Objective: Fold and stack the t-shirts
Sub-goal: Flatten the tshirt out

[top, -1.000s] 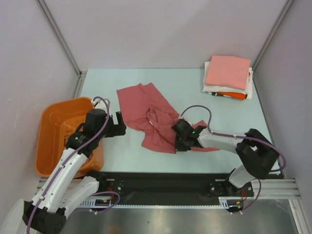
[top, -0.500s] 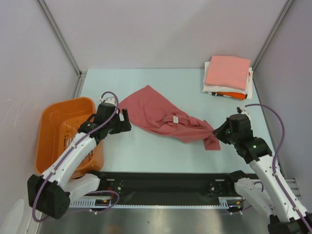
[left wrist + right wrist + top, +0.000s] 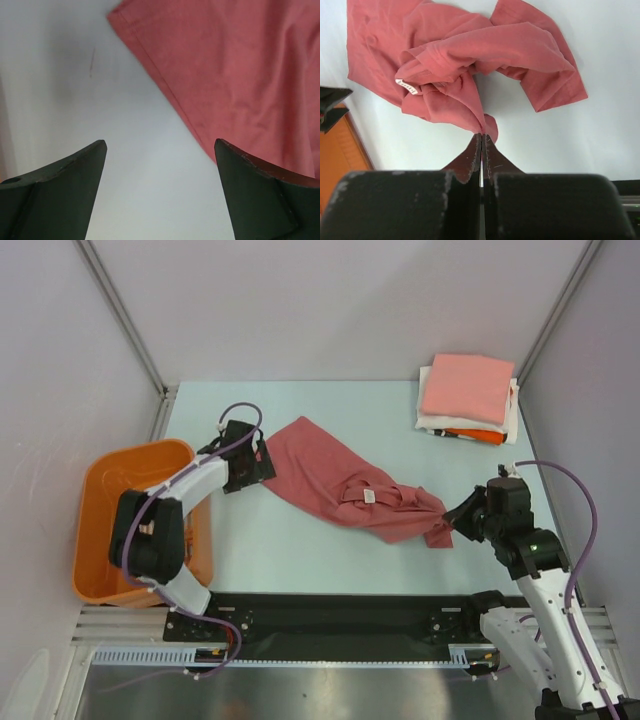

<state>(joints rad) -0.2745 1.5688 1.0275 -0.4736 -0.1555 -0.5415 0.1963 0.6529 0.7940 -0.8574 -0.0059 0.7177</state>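
Note:
A dusty-red t-shirt lies stretched and bunched across the table, from upper left to lower right. My right gripper is shut on a pinch of its cloth at the right end; a white neck label shows in the bunched part. My left gripper stands open just left of the shirt's left hem, the corner of the cloth lying beside its right finger, nothing between the fingers. A folded stack with a salmon-pink tee on top, white and orange below, sits at the back right.
An orange plastic basket stands on the table's left end beside the left arm. Grey walls close in the table on three sides. The black rail with the arm bases runs along the near edge.
The right gripper pulled the shirt's end rightwards, stretching the crumpled cloth out long. The left arm reached forward to the shirt's left edge, its gripper still open.

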